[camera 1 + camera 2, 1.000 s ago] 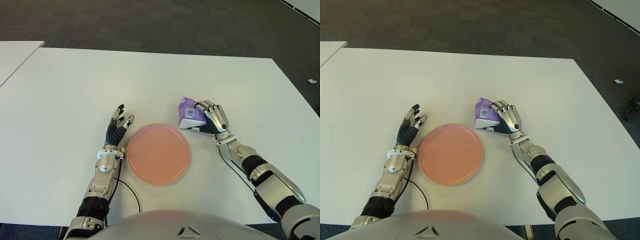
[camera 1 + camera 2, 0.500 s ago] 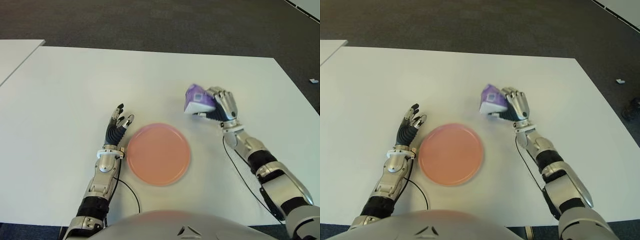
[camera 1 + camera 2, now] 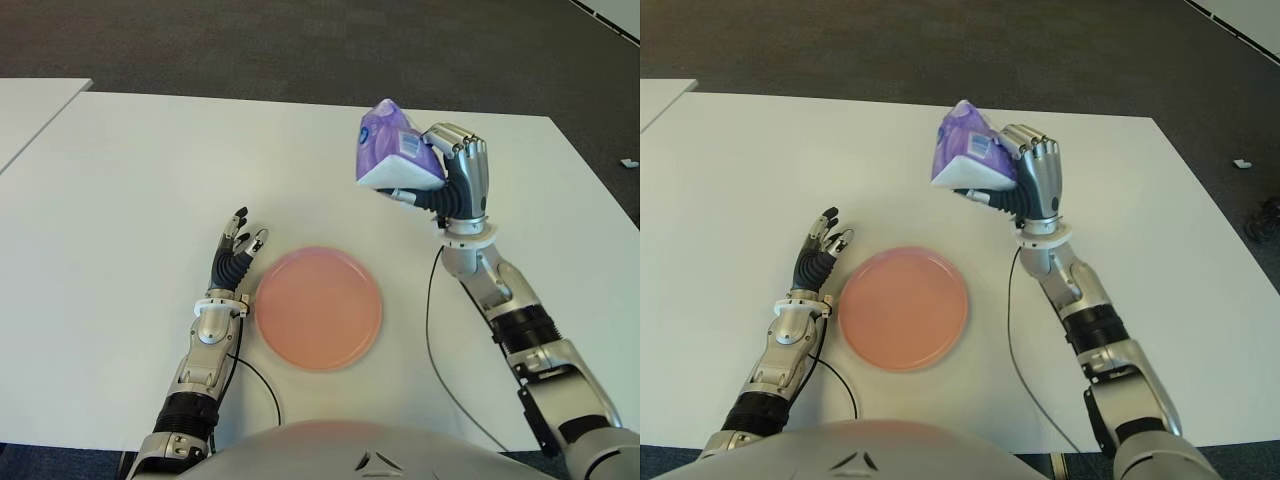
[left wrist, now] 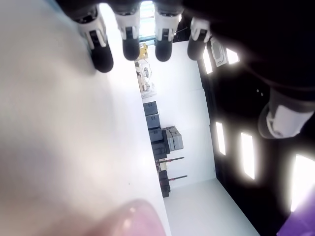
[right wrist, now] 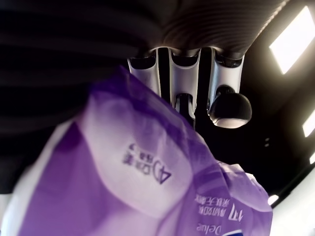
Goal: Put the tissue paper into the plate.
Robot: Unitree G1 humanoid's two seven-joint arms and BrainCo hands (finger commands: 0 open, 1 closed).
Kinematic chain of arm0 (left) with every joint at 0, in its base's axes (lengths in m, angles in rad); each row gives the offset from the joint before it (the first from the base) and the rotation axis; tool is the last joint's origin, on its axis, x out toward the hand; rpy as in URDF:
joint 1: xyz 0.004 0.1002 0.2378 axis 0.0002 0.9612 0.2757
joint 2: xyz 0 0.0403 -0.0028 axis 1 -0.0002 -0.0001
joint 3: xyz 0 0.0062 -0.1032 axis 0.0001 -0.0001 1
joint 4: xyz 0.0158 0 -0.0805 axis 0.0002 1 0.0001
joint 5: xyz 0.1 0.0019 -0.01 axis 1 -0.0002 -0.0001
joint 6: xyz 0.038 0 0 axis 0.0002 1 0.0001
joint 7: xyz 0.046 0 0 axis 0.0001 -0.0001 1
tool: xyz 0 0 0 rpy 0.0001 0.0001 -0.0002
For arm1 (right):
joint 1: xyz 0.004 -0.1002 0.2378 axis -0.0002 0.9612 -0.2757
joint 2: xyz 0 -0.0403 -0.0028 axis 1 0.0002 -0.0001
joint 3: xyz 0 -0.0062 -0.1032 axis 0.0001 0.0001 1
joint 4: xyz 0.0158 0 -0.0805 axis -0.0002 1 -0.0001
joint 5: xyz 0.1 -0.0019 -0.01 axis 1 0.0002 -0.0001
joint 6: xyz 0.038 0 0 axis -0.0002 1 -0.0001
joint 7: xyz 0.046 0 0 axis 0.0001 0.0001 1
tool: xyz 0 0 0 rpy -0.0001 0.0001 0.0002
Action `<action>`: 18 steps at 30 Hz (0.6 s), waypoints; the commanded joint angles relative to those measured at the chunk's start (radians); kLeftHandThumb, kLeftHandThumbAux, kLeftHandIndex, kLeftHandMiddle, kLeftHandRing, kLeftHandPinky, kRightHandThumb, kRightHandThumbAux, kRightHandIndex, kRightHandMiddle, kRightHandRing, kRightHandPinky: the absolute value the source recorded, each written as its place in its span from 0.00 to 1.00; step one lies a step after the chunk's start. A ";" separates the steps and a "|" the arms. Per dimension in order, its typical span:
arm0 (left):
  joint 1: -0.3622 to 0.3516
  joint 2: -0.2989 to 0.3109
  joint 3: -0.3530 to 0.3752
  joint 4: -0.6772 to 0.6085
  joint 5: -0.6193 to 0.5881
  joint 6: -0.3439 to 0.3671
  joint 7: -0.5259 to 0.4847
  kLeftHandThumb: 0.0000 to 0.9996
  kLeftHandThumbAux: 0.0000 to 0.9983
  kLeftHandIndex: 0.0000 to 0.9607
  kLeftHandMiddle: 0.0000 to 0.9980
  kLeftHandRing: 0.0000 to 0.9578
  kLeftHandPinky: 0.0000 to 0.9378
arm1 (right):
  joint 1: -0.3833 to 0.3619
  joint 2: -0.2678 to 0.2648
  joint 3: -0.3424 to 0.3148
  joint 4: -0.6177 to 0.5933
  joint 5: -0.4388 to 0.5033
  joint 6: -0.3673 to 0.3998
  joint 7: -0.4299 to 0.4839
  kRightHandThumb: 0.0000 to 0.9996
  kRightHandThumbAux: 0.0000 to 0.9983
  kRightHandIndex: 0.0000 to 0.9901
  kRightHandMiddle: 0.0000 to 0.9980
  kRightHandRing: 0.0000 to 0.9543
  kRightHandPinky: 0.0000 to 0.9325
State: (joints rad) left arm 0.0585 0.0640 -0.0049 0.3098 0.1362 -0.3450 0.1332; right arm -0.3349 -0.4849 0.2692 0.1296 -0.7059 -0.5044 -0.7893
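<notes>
1. Lying nearest the robot on the white worktop (image 3: 120,180), the pink plate (image 3: 318,308) holds nothing.
2. Showing just beside the plate, on its left, the left hand (image 3: 235,262) is idle, its fingers loosely spread and grasping nothing; the left wrist view shows those fingertips (image 4: 130,46) extended above the pale surface.
3. Standing farther out and to the right of the plate, the right forearm is raised upright, a dark cable hanging from the wrist toward the worktop.
4. Clenched at the top of that forearm, the right hand (image 3: 452,180) grasps the tissue paper (image 3: 393,158), a purple-and-white packet lifted clear of the worktop.
5. Projecting from the hand toward the robot's left, the packet is tilted, white underside downward, with the fingers (image 3: 462,148) wrapped over its right end; the right wrist view shows the purple wrapper (image 5: 133,182) pressed against the palm.
6. Extending beyond the worktop's far edge, dark carpet (image 3: 300,40) fills the background.
</notes>
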 commanded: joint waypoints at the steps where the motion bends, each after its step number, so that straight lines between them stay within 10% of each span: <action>1: 0.012 0.000 0.006 0.023 0.002 0.024 0.002 0.00 0.43 0.00 0.00 0.00 0.00 | 0.091 0.045 -0.022 -0.137 -0.023 0.036 0.061 0.94 0.70 0.86 0.89 0.92 0.94; 11: 0.005 -0.004 0.001 0.028 0.006 0.026 0.004 0.00 0.42 0.00 0.00 0.00 0.00 | 0.209 0.111 0.010 -0.264 -0.045 -0.014 0.168 0.92 0.72 0.85 0.89 0.92 0.94; 18: 0.008 -0.006 -0.004 0.014 0.017 0.023 0.012 0.00 0.43 0.00 0.00 0.00 0.00 | 0.233 0.083 0.080 -0.154 -0.030 -0.218 0.205 0.93 0.71 0.83 0.88 0.91 0.93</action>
State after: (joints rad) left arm 0.0557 0.0633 -0.0076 0.3146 0.1461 -0.3444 0.1382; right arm -0.1174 -0.3854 0.3360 -0.0575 -0.7406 -0.6697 -0.6087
